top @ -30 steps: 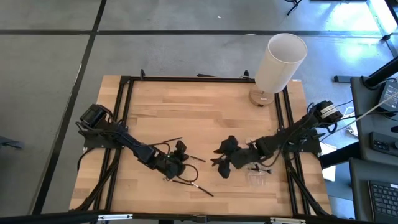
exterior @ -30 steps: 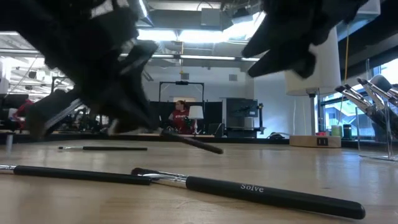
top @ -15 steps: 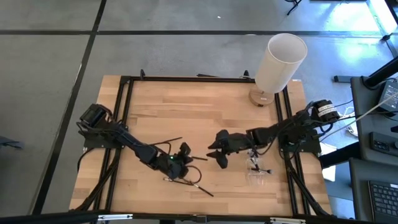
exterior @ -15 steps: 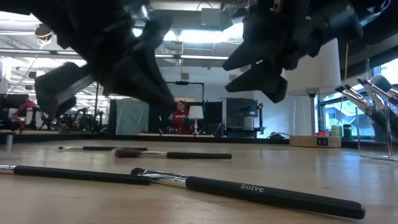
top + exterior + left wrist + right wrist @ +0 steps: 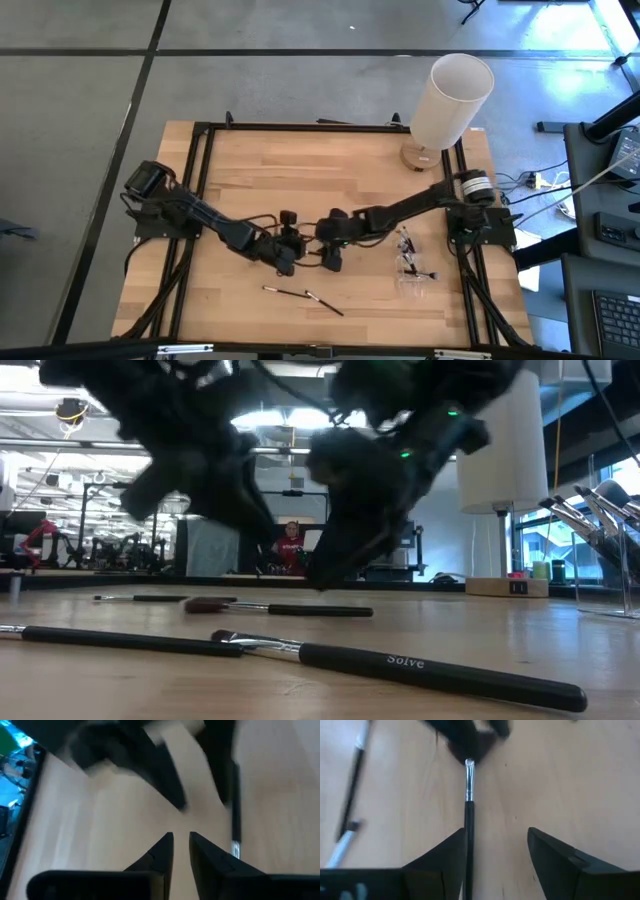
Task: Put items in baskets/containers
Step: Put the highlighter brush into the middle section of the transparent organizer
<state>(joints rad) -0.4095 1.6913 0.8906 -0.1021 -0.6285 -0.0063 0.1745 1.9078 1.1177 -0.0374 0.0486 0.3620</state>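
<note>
Brush (image 5: 468,805) lies on table (image 5: 380,190) mid-board, between the wide-spread fingers of right gripper (image 5: 497,855), hugging 1 finger. Likely step: pickup. Centre jaws over handle, drop low, then close. Left gripper (image 5: 180,845), fingers narrow and holding nothing, sits just beside; keep clear. Clear box (image 5: 412,280) waits near right edge.

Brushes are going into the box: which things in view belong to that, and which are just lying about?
Part of the job:
- clear box, holding a few brushes
- brush between the open right gripper fingers
- two brushes near the front edge
- left gripper, slightly parted, facing the right one

Lying about:
- tall white cylinder on its wooden base
- table
</note>
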